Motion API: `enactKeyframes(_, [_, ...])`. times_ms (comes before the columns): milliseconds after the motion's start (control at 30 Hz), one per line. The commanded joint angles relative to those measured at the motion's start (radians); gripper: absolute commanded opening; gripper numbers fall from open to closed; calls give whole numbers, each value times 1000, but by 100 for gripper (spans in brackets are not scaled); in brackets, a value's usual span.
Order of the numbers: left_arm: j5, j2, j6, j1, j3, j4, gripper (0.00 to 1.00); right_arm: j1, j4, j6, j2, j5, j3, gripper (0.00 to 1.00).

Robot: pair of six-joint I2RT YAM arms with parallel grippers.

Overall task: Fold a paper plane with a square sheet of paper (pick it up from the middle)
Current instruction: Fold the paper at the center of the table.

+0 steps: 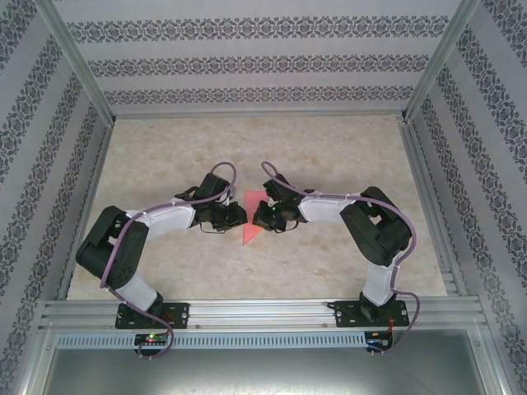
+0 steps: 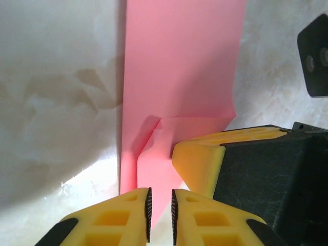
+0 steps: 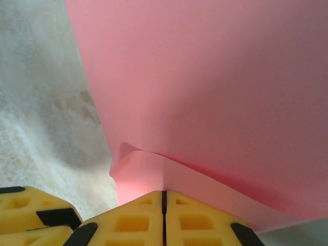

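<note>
left hand [image 2: 160, 197]: jaws slightly apart | right hand [image 3: 164, 195]: jaws pressed together (facing each other)

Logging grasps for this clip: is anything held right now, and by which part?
The right gripper pinches the pink paper at a folded edge; the left gripper stands slightly parted, gripping nothing.

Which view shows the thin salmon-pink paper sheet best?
Left wrist: the thin salmon-pink paper sheet shows both side edges and its fold. The top view has it small, partly covered; the right wrist crops its edges.
</note>
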Motion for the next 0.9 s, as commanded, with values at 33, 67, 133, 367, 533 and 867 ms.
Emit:
enactKeyframes(33, [-24, 1, 161, 13, 30, -1, 25, -6, 21, 20, -29, 22, -14, 6])
enactKeyframes(67, [-20, 8, 174, 13, 33, 1, 25, -7, 24, 22, -31, 22, -17, 6])
enactKeyframes(133, [-2, 23, 201, 16, 36, 12, 25, -8, 28, 26, -36, 22, -19, 6])
enactKeyframes(367, [37, 67, 253, 27, 25, 58, 24, -14, 55, 41, -56, 22, -38, 4])
enactKeyframes(533, [52, 83, 261, 31, 31, 81, 24, -17, 72, 51, -53, 16, -42, 3])
enactKeyframes(867, [66, 128, 251, 42, 40, 102, 13, -19, 76, 50, -52, 8, -44, 3])
